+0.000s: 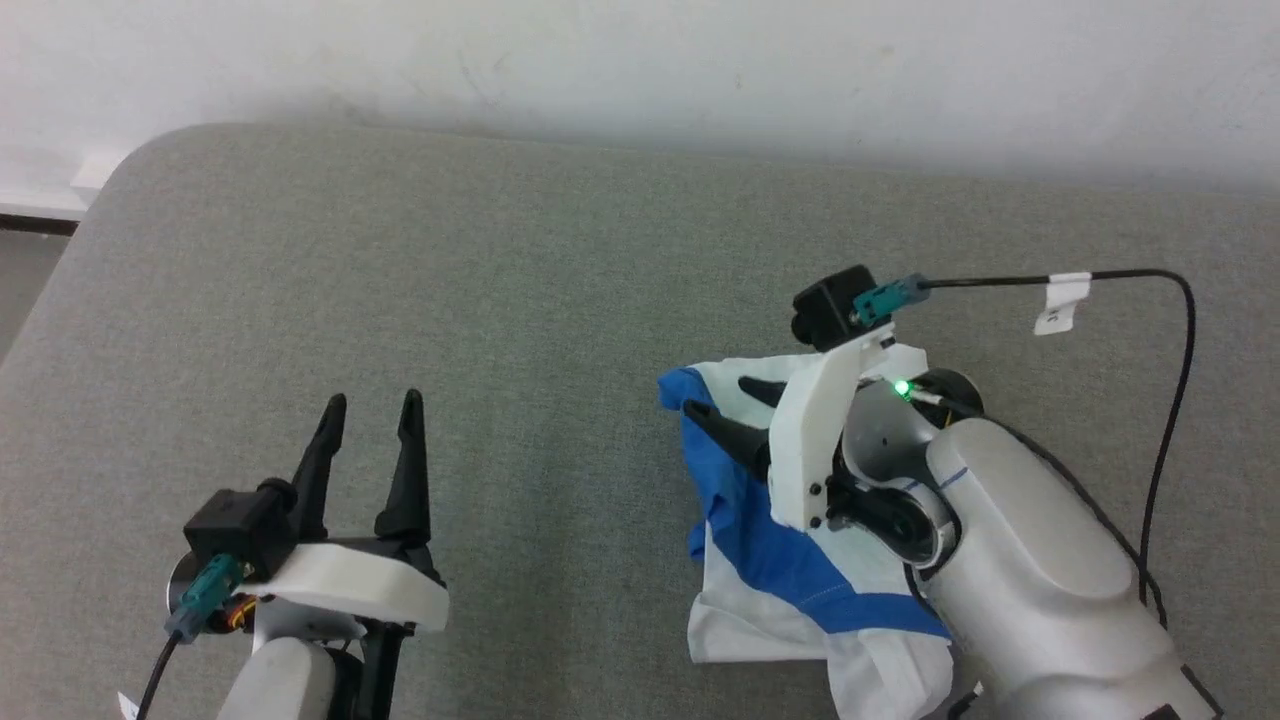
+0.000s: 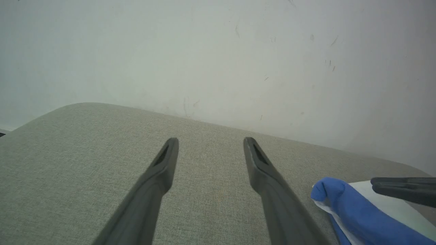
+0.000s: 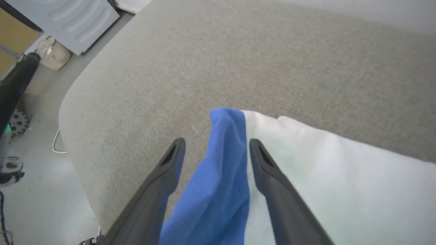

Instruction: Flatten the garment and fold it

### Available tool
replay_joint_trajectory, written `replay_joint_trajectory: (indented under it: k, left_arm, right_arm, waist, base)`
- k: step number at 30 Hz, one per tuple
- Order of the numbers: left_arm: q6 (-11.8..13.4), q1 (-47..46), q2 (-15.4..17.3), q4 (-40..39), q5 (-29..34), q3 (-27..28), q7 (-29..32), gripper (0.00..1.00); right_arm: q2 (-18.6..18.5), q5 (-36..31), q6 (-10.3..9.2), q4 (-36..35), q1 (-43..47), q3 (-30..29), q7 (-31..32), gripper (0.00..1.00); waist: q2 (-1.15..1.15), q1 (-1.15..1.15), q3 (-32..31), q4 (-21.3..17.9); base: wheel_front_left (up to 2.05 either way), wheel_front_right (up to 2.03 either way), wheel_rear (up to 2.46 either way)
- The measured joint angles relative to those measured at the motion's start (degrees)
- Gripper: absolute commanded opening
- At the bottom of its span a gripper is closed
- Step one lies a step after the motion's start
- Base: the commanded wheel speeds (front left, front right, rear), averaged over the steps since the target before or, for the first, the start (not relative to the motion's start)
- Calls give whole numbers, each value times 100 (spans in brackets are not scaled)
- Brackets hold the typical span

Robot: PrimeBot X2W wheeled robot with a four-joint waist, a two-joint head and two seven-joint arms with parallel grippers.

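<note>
The garment (image 1: 800,580) lies bunched on the grey cushion at the right, white cloth with a bright blue sleeve running across it. My right gripper (image 1: 718,396) is over its far left corner, open. In the right wrist view its fingers (image 3: 163,177) straddle the blue fold (image 3: 221,170), which lies loose between them with the white body (image 3: 340,190) to the right. My left gripper (image 1: 375,398) hovers open over bare cushion at the lower left, well apart from the cloth. The left wrist view has those open jaws (image 2: 211,140) and the garment's blue corner (image 2: 344,207) at the lower right.
The grey upholstered surface (image 1: 500,300) ends at a white wall (image 1: 640,60) behind and rounds off at the left. A black cable (image 1: 1170,400) arcs over the right arm. On the floor beyond the edge stand a pale cabinet (image 3: 68,17) and a wicker basket (image 3: 54,54).
</note>
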Motion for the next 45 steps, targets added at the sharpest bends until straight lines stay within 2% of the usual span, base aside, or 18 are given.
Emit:
replay_joint_trajectory:
  k: [3, 6, 10, 12, 19, 30, 31, 32, 33, 39, 45]
  left_arm:
    - [0, 7, 3, 18, 1, 11, 0, 100]
    - [-1, 24, 13, 18, 1, 22, 0, 100]
    - [1, 48, 18, -21, 9, 29, 0, 100]
    - [2, 58, 20, -44, 10, 32, 0, 100]
    - [7, 57, 9, -93, 11, 3, 0, 100]
    - [0, 43, 5, -13, 10, -20, 0, 100]
    - [-1, 43, 4, -13, 10, -22, 0, 100]
    - [-1, 43, 3, -12, 10, -23, 0, 100]
    - [-1, 43, 2, -12, 10, -23, 0, 100]
    - [-3, 42, 4, -10, 10, 11, 0, 100]
    - [8, 79, 18, -127, 31, 110, -1, 100]
  right_arm:
    - [-15, 109, 0, -311, -9, -275, -168, 100]
    - [-183, 1, 0, -595, 34, -764, -289, 100]
    - [-570, -740, 0, -683, 412, -1521, -67, 100]
    - [-608, -1040, -1, -724, 680, -1782, 183, 100]
    - [-165, -1571, -1, -1070, 1229, -1886, 849, 100]
    - [-99, -2291, -1, -590, 1288, -1879, 1084, 100]
    - [-99, -2316, -1, -531, 1266, -1875, 1088, 55]
    - [-99, -2335, -1, -495, 1244, -1881, 1074, 23]
    - [-98, -2335, 0, -460, 1217, -1890, 1045, 0]
    - [-197, -2184, -1, -472, 1111, -1713, 872, 0]
    - [-721, -1756, 8, -945, 1077, -1090, 1044, 0]
  waist:
    - [0, 0, -67, -55]
    - [0, 0, -130, -117]
    - [0, 0, -184, -208]
    - [0, 0, -190, -252]
    - [0, 0, -81, -284]
    - [0, -1, 84, -81]
    - [0, 0, 94, -70]
    - [0, 0, 103, -62]
    - [0, -1, 111, -56]
    - [0, 0, 124, -125]
    - [0, 0, 114, -473]
  base:
    - [0, 0, 0]
    - [0, 0, 0]
    - [0, 0, 0]
    - [0, 0, 0]
    - [0, 0, 0]
    - [0, 0, 0]
    - [0, 0, 0]
    - [0, 0, 0]
    - [0, 0, 0]
    - [0, 0, 0]
    - [0, 0, 0]
